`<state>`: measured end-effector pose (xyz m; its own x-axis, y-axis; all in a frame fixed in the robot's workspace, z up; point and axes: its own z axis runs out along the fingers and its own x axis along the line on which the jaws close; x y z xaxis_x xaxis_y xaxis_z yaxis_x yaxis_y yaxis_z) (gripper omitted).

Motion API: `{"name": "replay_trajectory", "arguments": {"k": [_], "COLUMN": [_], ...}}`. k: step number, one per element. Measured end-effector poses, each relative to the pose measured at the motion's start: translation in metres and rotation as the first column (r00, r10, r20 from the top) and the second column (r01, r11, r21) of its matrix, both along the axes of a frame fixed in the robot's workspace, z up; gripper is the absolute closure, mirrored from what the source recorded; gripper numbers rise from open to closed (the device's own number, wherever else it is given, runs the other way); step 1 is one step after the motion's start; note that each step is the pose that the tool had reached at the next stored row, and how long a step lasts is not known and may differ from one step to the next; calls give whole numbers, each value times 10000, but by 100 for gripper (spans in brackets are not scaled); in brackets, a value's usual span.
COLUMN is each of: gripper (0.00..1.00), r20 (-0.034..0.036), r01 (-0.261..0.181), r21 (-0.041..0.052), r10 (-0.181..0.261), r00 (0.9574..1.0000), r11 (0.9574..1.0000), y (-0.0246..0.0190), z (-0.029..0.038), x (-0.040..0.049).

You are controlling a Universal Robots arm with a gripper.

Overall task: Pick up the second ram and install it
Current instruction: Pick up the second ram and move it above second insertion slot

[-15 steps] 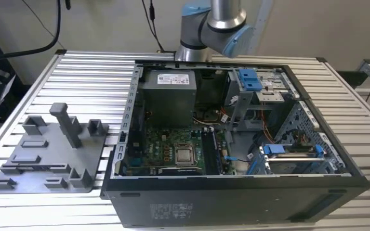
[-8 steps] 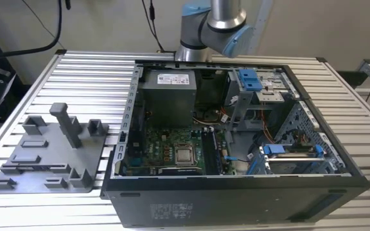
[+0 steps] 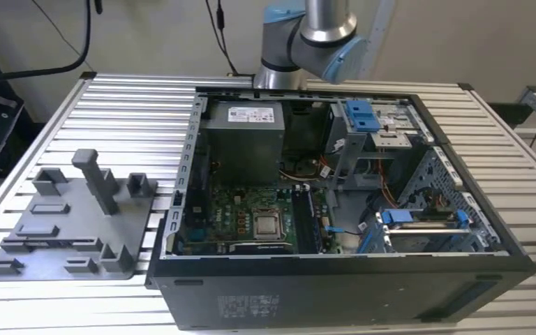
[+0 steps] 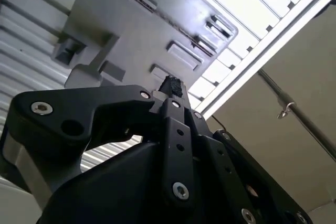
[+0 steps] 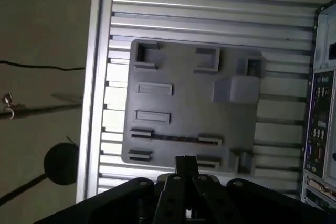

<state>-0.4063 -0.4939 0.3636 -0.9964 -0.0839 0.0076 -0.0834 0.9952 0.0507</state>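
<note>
A thin dark strip [image 5: 176,137], apparently the second ram on its edge, sits between two holder blocks of the grey fixture plate [image 5: 189,103]. In the exterior view the same fixture [image 3: 72,237] lies on the slatted table at the exterior view's left, beside the open computer case [image 3: 343,279]. My gripper [image 5: 186,163] hangs well above the fixture, apart from it, with its black fingers together and nothing between them. In the second wrist view my gripper [image 4: 171,85] shows a single ribbed tip against the fixture plate [image 4: 131,35].
Inside the case lie the motherboard [image 3: 249,223] with its long black slots [image 3: 310,220], a grey power supply [image 3: 242,139] and blue drive latches [image 3: 361,115]. The arm's elbow [image 3: 310,42] rises behind the case. A tall grey post [image 3: 95,178] stands on the fixture. The table edge [image 5: 97,77] runs beside it.
</note>
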Motion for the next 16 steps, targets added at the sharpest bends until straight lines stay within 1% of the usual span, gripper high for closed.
{"name": "replay_trajectory", "arguments": {"k": [3, 7, 11, 16], "gripper": [89, 89, 89, 89], "r20": [0, 1, 0, 0], "r01": [-329, -757, -1188, -1680], "r21": [-1, 0, 0, 0], "r10": [329, 757, 1188, 1680], "r00": [9995, 9971, 9929, 9858], "r11": [9995, 9971, 9929, 9858], "y": [0, 0, 0, 0], "z": [0, 0, 0, 0], "x": [0, 0, 0, 0]}}
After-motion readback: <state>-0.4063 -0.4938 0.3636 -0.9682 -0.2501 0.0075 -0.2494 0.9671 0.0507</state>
